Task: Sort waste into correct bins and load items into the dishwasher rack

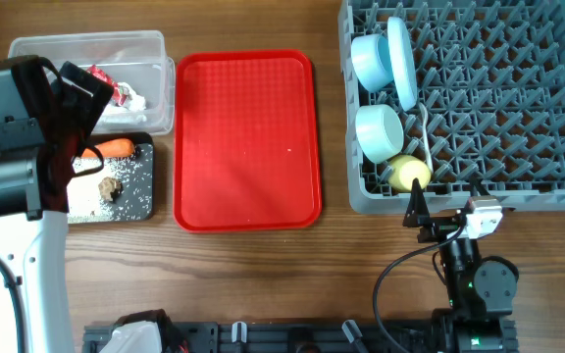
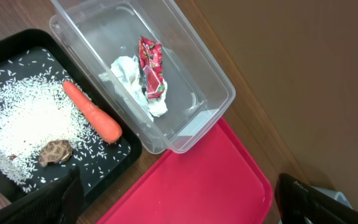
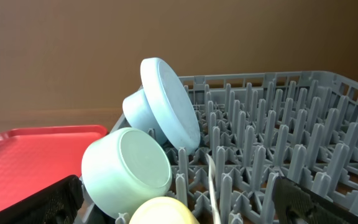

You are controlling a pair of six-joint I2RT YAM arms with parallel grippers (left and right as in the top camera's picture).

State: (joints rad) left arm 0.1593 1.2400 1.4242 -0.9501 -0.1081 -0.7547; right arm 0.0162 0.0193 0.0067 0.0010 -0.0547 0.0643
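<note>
The clear tub [image 2: 197, 68] holds the red-and-white wrapper [image 2: 152, 68] and white tissue [image 2: 129, 74]. The black tray [image 2: 114, 152] holds the carrot [image 2: 92, 112], rice [image 2: 23, 118] and brown lump [image 2: 56, 151]. The grey rack [image 1: 488, 108] holds the blue plate [image 1: 401, 59], blue bowl [image 1: 371, 61], green bowl [image 1: 379, 130], yellow cup [image 1: 409, 174] and white spoon [image 1: 426, 132] along its left side. My left gripper [image 2: 176, 208] is open and empty above the bins and the red tray's corner. My right gripper [image 3: 185, 211] is open and empty at the rack's front edge, facing the cup.
A flat red tray [image 1: 246, 137] lies between the bins and the rack with nothing on it. Most of the rack's pegs to the right [image 1: 518, 88] hold nothing. The left arm [image 1: 27, 245] rises along the table's left front.
</note>
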